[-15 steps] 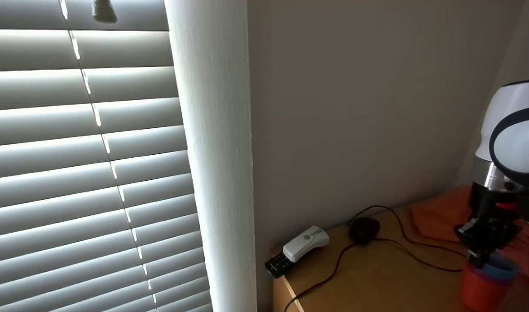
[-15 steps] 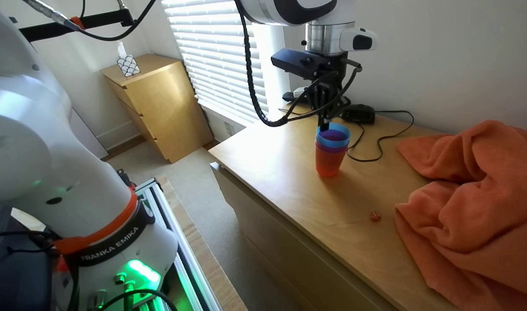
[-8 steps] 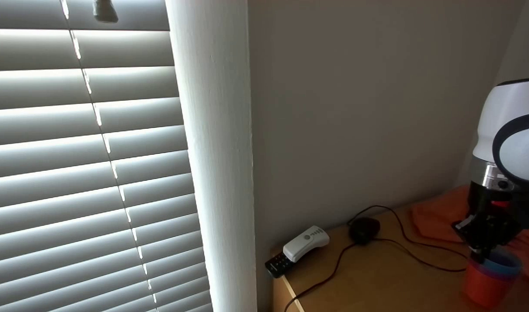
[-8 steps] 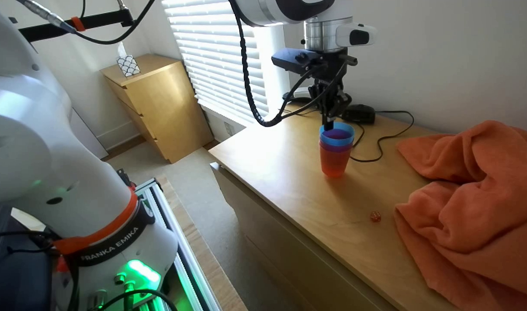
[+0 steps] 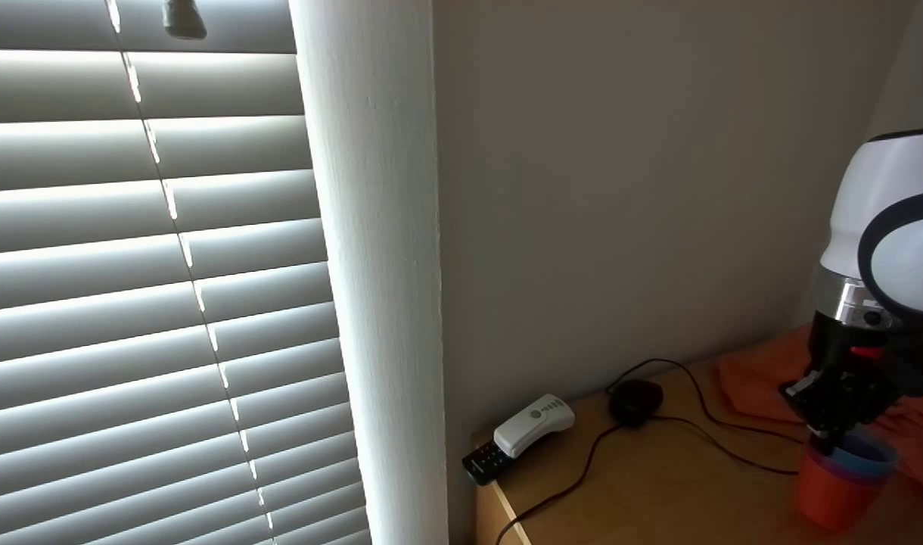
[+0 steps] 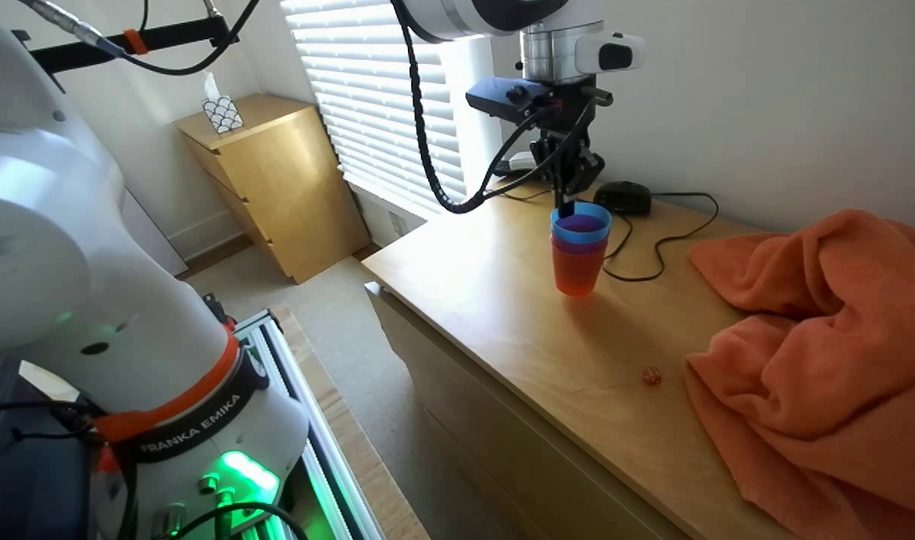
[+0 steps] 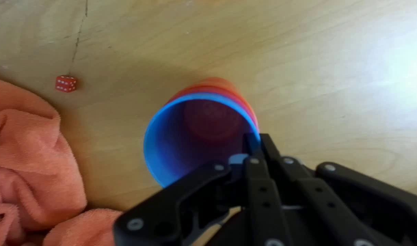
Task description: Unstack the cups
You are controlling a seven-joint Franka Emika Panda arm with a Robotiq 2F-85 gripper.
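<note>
– Right, holding anything with the gripper (image 7: 259,137)?

– Yes, pinching the rim of the blue cup (image 7: 194,140), straddling its wall narrowly: fingertip inside, fingertip outside.

– Catching another rim too?

– Failing to tell; finding the rims packed too closely in the wrist view.

– And finding the cups (image 5: 841,488) where?

– In both exterior views, seeing a nested stack over the wooden top (image 6: 495,285): blue cup uppermost, then purple cup (image 6: 580,247), then red cup (image 6: 576,271).

– Touching the wood?

– Not managing to judge from these angles.

– Recording neighbours?

– Noting a red die (image 7: 65,83) near an orange cloth (image 7: 34,160), well apart from the stack. Also logging a black device (image 6: 622,197) near the cups and a white remote (image 5: 535,425) overlapping a black remote (image 5: 488,463).
</note>
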